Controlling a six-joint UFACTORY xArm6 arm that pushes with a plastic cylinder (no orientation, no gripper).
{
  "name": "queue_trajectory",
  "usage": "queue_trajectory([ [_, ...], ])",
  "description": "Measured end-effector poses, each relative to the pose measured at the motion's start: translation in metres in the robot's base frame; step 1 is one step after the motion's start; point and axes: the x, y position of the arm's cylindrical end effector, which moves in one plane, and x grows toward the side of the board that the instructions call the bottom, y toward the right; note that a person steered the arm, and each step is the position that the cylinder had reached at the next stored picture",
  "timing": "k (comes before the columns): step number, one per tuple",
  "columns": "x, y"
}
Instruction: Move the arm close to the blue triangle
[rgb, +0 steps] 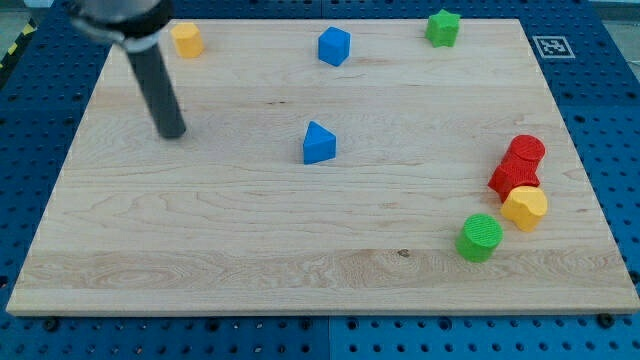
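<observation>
Green cylinder near board's bottom edge

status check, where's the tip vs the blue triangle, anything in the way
My tip down on the wooden board, upper left. Blue triangular block to the view's right of it, well apart. Path between them clear.

A robotics lab bench: a pale wooden board surface lies on a blue perforated metal base plate, with a black-and-white fiducial marker tag beside the board's top-right corner.
</observation>
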Motion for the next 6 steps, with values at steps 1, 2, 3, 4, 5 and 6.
queue_trajectory([
  [1,0.036,0.000],
  [2,0.044,0.006],
  [3,0.058,0.089],
  [4,0.060,0.142],
  [5,0.060,0.142],
  [6,0.081,0.075],
])
